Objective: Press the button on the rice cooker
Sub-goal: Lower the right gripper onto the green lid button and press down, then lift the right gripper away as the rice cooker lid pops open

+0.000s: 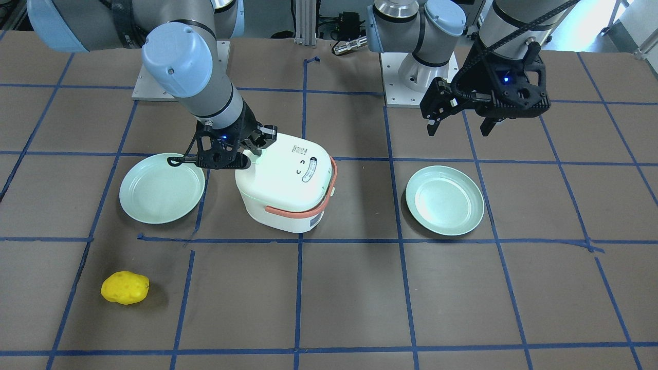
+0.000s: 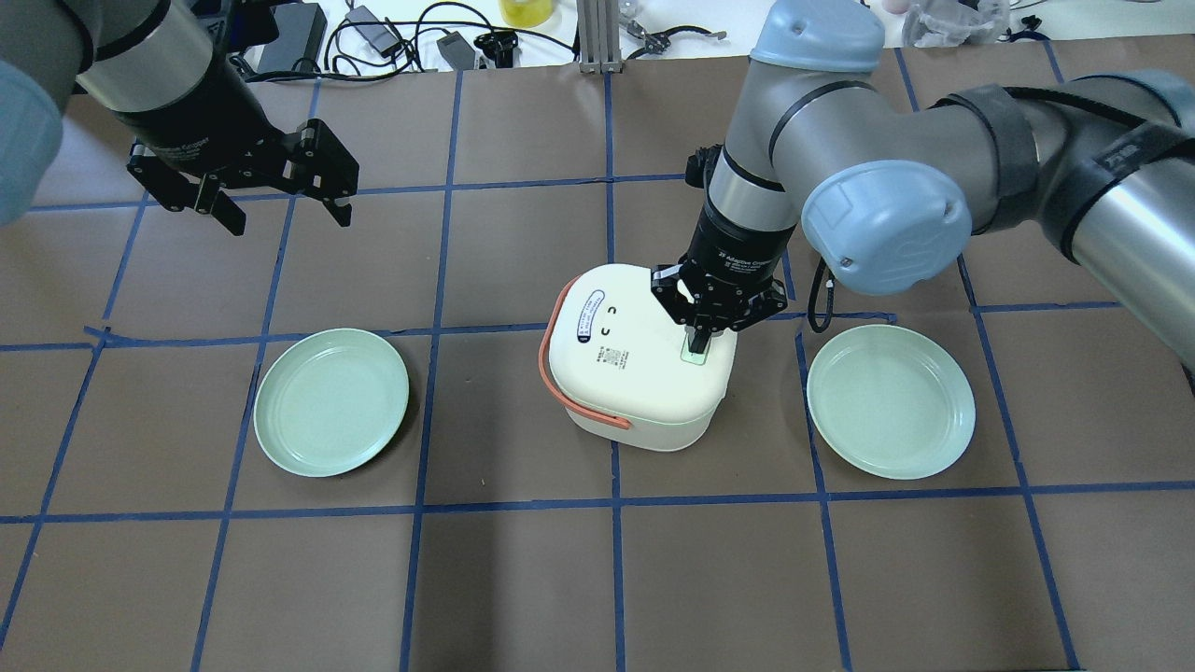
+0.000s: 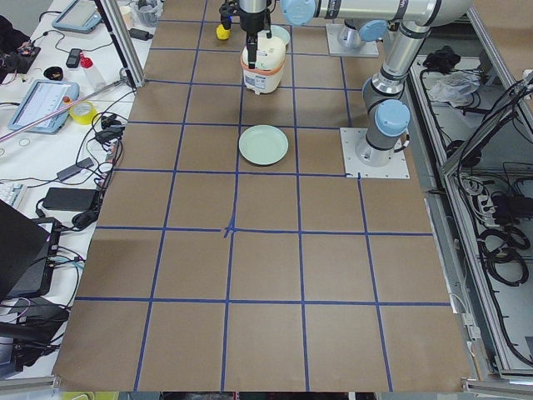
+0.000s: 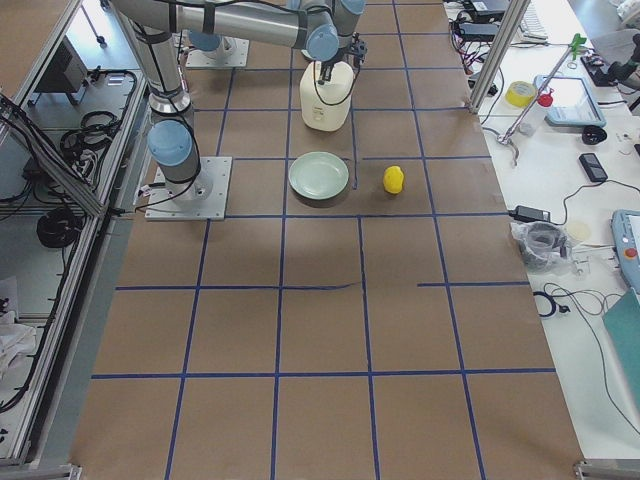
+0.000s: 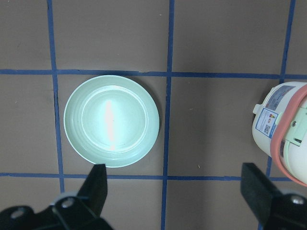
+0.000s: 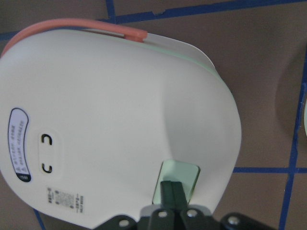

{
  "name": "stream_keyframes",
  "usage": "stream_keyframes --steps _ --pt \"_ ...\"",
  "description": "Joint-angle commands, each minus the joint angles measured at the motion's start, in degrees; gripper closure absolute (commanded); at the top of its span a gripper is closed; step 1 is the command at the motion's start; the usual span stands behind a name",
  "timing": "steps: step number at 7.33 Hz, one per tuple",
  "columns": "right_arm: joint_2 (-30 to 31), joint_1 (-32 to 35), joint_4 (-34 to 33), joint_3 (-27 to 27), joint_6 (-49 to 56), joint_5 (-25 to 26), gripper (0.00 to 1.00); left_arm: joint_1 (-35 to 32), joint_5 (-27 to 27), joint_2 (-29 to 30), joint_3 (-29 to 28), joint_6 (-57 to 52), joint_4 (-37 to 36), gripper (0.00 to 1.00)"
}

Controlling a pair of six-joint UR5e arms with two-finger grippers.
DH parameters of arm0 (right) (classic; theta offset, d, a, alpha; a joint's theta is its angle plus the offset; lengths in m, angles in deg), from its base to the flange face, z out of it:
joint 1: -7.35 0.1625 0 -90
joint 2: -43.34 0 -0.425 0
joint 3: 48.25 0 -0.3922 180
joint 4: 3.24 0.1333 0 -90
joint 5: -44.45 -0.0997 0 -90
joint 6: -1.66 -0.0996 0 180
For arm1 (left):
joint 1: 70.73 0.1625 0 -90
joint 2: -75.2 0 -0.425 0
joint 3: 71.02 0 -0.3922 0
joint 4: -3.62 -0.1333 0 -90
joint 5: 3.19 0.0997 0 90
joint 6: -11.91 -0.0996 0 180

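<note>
Rice cooker [image 2: 625, 373] white, coral handle [image 2: 542, 359], right hand [image 2: 695, 343] pressed together on pale-green button [image 6: 180, 175], left hand [image 2: 288, 219] spread.

white lettering on the black body of the right gripper [image 2: 696, 343] reads, as far as it can be made out in the overhead view, "2f adaptive gripper". the left gripper [image 2: 288, 220] carries a similar line, fainter, with only "adaptive gripper" legible. on top of the rice cooker [image 6: 120, 105] stand two black c-shaped marks [image 6: 46, 139], set like a small face. beside them is a dark-rimmed oval label [image 6: 19, 143] whose fine print is too small to read. a block of tiny print [image 6: 64, 200] nearby and a coloured sticker [image 5: 266, 122] on the cooker's side are likewise illegible.
</note>
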Motion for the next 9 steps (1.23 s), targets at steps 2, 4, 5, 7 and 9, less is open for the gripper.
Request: stream_keyframes --steps 2,4,5,7,9 --pt "-0.17 0.01 -0.21 0.00 -0.32 0.01 1.00 0.00 0.00 0.00 -0.03 0.00 0.00 0.00" --pt "0.52 -0.08 -0.21 2.27 -2.85 1.06 0.45 0.00 0.00 0.00 0.06 0.00 0.00 0.00" --pt "1.14 -0.08 -1.61 4.90 -4.17 2.72 0.00 0.00 0.00 0.00 -0.03 0.00 0.00 0.00" --pt "1.50 -0.78 0.39 9.91 -4.18 4.49 0.00 0.00 0.00 0.00 -0.03 0.00 0.00 0.00" --pt "1.41 -1.57 0.58 12.39 -3.39 14.30 0.00 0.00 0.00 0.00 -0.03 0.00 0.00 0.00"
